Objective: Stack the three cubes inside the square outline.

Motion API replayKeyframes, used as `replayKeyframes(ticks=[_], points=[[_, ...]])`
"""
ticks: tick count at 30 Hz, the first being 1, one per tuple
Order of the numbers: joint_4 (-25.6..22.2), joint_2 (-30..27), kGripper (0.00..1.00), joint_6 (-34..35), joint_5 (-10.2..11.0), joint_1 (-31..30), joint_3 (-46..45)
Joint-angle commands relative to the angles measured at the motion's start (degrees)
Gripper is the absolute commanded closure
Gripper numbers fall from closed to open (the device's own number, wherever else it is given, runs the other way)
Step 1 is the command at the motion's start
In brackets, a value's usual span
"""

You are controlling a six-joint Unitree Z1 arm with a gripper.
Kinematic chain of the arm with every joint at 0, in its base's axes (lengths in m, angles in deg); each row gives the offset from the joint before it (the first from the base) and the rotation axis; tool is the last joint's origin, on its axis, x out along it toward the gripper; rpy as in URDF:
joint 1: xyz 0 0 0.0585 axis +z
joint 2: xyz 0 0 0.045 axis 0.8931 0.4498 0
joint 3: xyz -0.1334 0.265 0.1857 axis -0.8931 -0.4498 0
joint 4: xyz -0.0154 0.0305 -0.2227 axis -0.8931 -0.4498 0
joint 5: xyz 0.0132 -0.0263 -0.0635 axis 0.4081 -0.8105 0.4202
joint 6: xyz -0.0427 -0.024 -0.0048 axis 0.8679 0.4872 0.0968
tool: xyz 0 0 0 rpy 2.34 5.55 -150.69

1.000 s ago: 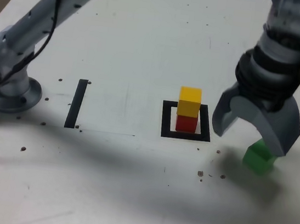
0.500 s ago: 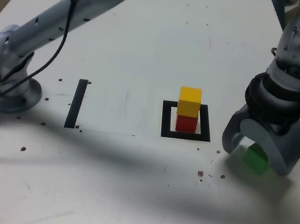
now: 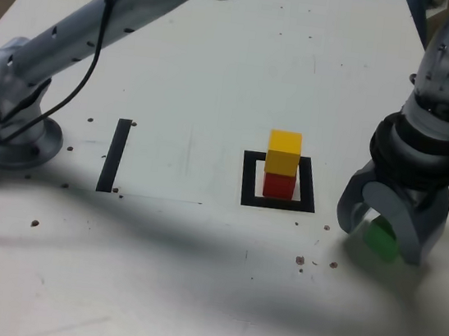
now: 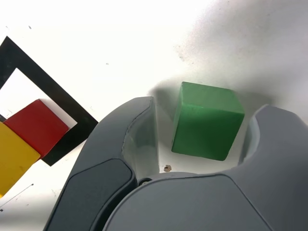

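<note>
The green cube (image 3: 383,237) rests on the white table at the exterior view's right, outside the square outline (image 3: 248,179). My gripper (image 3: 381,238) is lowered over it, one jaw on each side. In the wrist view the green cube (image 4: 207,120) sits between the fingers of the gripper (image 4: 207,108); a slim gap shows beside one finger (image 4: 139,130), so the jaws stand open around it. Inside the outline, the yellow cube (image 3: 284,153) sits on the red cube (image 3: 278,185). The wrist view also shows the red cube (image 4: 38,127), the yellow cube (image 4: 14,159) and the outline (image 4: 53,91).
A straight black strip (image 3: 114,155) lies at the exterior view's left of the outline. The arm's base (image 3: 13,136) stands at the far left, and its links arch over the table's back. Small dark specks (image 3: 301,261) dot the surface. The table's right edge is near the gripper.
The gripper came down from above the green cube until its jaws straddled it, and the jaws narrowed. The cubes have not moved.
</note>
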Motion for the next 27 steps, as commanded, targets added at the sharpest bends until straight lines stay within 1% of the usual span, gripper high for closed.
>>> replayKeyframes(ticks=[1,5,10,15,22,27], points=[[0.7,-0.4,0.68,-0.6,0.1,0.0,-0.1],[2.7,-0.9,0.8,-2.0,0.2,0.0,-0.4],[3.2,-1.5,0.84,-2.8,0.3,0.0,-1.2],[3.3,-1.4,0.92,-2.8,-0.1,0.0,-1.5],[2.8,-1.8,0.96,-2.8,-0.2,0.1,-2.2],[2.0,-3.1,0.96,-2.8,-0.1,0.1,-2.8]])
